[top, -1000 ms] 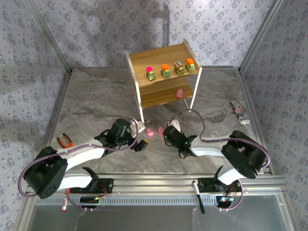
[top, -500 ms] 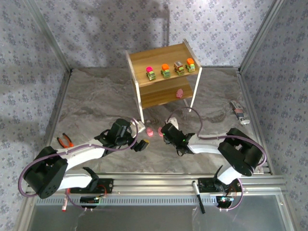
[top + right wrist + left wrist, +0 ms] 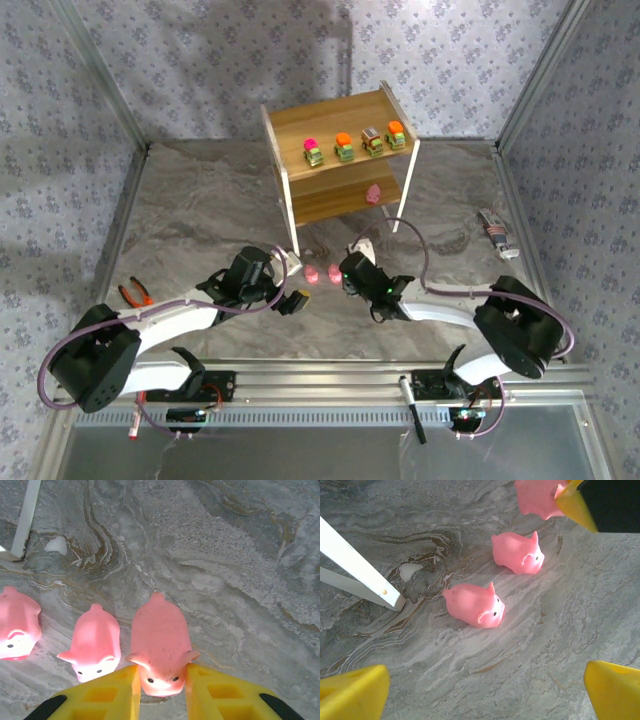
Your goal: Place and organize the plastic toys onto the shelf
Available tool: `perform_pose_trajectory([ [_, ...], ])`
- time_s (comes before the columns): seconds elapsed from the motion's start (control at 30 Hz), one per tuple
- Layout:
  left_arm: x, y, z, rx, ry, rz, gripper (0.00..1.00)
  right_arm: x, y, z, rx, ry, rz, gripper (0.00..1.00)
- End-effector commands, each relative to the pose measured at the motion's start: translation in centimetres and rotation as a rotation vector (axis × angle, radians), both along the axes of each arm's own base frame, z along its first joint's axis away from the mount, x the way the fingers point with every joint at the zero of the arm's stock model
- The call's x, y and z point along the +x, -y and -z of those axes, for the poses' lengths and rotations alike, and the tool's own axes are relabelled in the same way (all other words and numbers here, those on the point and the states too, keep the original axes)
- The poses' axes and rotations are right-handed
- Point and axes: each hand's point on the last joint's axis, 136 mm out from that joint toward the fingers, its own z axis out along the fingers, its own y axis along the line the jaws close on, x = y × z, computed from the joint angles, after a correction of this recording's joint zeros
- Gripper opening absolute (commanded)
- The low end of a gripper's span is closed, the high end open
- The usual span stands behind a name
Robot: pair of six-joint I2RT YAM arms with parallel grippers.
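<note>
Two pink pigs down on the bench (image 3: 200, 220), just beside the front leg (image 3: 27, 515) of the shelf (image 3: 330, 118); a third in the right hand; a fourth pig (image 3: 374, 193) on the lower tier, four cars (image 3: 344, 147) in a row on the top tier.

Pinching the nearest pig (image 3: 160, 635) by the head with the right hand (image 3: 161, 672), yellow fingers (image 3: 220, 695) pressed on either cheek, body sticking out ahead with the middle pig close on its left. Lifted clear of the bench. Hovering with the left hand (image 3: 485, 690) to the left of the middle pig (image 3: 518, 553) and the outer pig (image 3: 475, 605), its fingers (image 3: 355, 692) spread wide, gripping nothing.

Shallow hold on a rounded, tapering head, probably smooth and a little squashy: could squirt forward out of the pinch on the lift or the swing and land among the others. Just beside the middle pig: could nudge it or drag it along if raised at a slant, or roll it against the leg. Tight way into the lower tier, under the top board and between the white side frames: could clip a frame or a raised edge, jar the pig loose, or shake the cars out of line. Could also bump the fourth pig if set down too near it. Crowded over one spot with the left hand: could knock hands together unless kept apart.
</note>
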Motion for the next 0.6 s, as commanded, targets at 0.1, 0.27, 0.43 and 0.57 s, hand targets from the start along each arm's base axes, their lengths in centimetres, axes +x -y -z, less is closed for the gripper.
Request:
perform_pose_trajectory([
  [0.1, 0.5, 0.5, -1.0, -0.019, 0.021, 0.012, 1.00, 0.0, 1.0, -2.8, 0.006, 0.036, 0.058, 0.30],
  [0.27, 0.4, 0.5, -1.1, -0.021, 0.022, 0.012, 1.00, 0.1, 1.1, -5.9, 0.035, 0.082, 0.077, 0.30],
  [0.43, 0.5, 0.5, -1.2, -0.023, 0.026, 0.012, 1.00, 0.2, 1.4, -9.3, 0.061, 0.122, 0.090, 0.30],
  [0.57, 0.4, 0.5, -1.3, -0.026, 0.027, 0.013, 1.00, 0.7, 1.5, -11.9, 0.075, 0.159, 0.105, 0.30],
])
